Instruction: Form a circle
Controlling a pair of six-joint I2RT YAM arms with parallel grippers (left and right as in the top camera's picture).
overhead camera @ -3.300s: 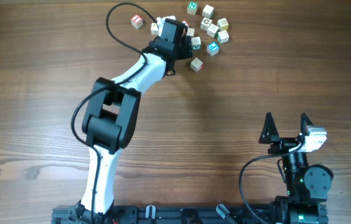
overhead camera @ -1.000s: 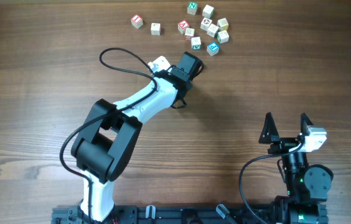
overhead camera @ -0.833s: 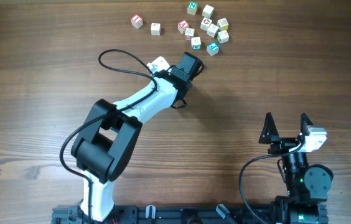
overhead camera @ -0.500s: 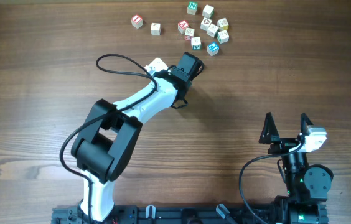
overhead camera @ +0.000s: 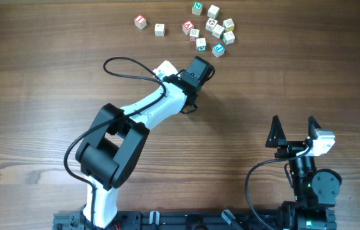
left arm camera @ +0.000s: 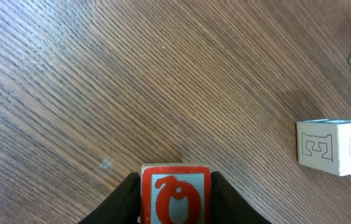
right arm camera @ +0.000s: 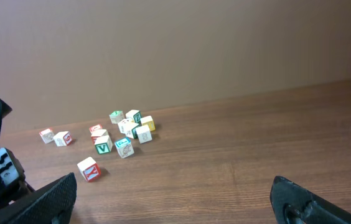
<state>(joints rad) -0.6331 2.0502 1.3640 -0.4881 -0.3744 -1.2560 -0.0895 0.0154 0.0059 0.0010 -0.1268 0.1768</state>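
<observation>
Bottom centre of left wrist view: red-faced cube between fingers of left gripper, which is opening, so being released by the look of it. Low over bare wood, well below cube cluster at upper centre of overhead view; no circle formed yet. Right gripper spread wide, holding nothing.

Risks:
- uneven release tipping or dragging cube
- placement too far from cluster, leaving a gap in ring
- sideways swing on withdrawal clipping pale E cube at right
</observation>
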